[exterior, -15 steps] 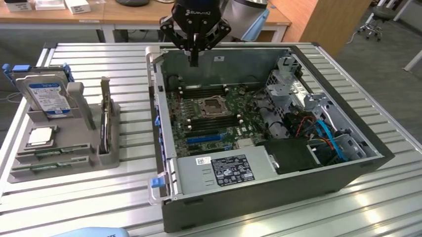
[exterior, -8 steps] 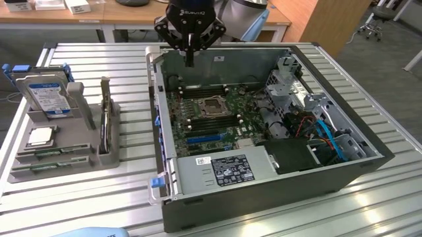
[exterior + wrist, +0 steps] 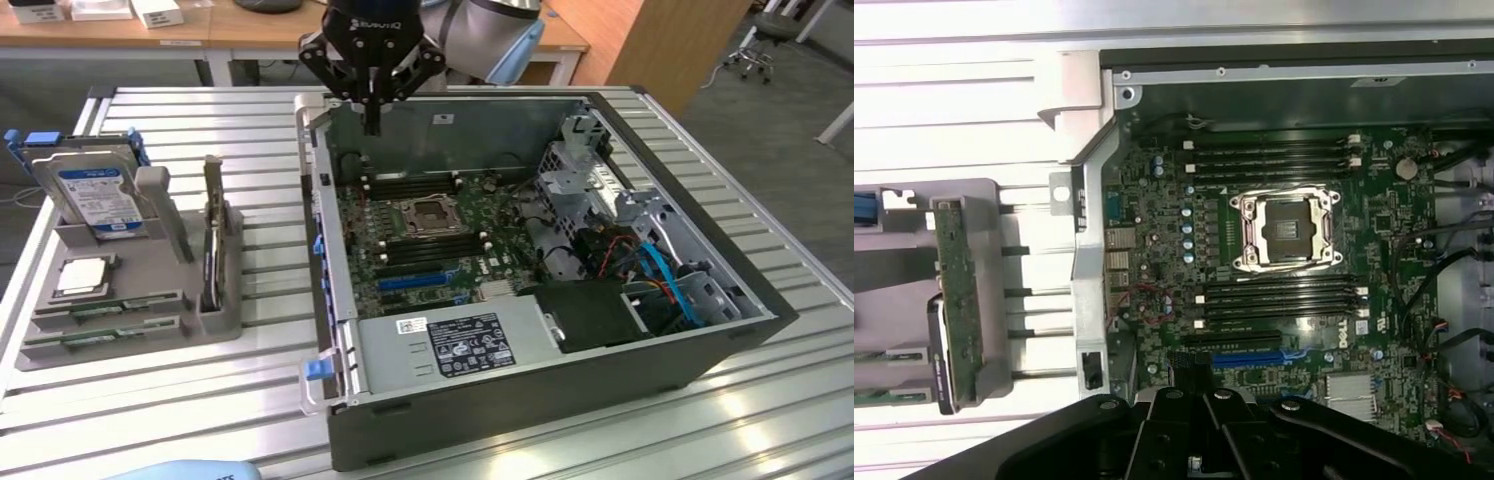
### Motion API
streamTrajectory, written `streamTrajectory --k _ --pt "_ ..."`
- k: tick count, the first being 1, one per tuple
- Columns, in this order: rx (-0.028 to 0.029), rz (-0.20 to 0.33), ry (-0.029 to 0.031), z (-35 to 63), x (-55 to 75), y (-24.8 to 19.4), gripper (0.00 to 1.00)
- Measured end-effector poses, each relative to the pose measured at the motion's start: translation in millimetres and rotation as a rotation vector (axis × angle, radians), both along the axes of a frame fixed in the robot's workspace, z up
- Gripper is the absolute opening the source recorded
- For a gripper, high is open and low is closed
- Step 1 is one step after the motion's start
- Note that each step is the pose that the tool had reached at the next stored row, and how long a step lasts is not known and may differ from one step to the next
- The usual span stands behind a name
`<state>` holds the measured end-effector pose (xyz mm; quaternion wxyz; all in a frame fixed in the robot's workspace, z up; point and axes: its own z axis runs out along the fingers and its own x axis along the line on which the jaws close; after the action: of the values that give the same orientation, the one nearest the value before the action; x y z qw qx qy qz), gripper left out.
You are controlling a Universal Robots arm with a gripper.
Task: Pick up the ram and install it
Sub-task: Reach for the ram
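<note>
Two green ram sticks (image 3: 107, 308) stand on edge in the front slots of a grey parts tray (image 3: 200, 325) at the exterior view's left. Their ends show in the wrist view (image 3: 874, 355). A further long green board (image 3: 214, 235) stands on edge in the tray's side holder (image 3: 959, 290). My gripper (image 3: 372, 122) hangs shut over the motherboard in the open computer case (image 3: 534, 395), with nothing between its fingers and well away from the tray. Its black body (image 3: 1194, 440) shows in the wrist view. Black memory slots (image 3: 1274, 155) flank the empty processor socket (image 3: 1287, 230).
The tray also holds a hard drive with a blue label (image 3: 94, 195) and a square silver processor chip (image 3: 83, 275). The case contains a power supply (image 3: 454, 345), a drive cage (image 3: 587, 165) and blue cables (image 3: 667, 285). All of it rests on a slatted metal table (image 3: 174, 400).
</note>
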<state>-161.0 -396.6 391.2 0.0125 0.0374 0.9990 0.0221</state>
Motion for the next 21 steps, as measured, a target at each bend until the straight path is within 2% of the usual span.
streamTrajectory --k 12,21 --pt "-0.0002 0.0 -0.0001 -0.7 -16.8 2.2 0.1" --pt "-0.0024 0.0 0.0 -1.3 -26.9 4.4 0.1"
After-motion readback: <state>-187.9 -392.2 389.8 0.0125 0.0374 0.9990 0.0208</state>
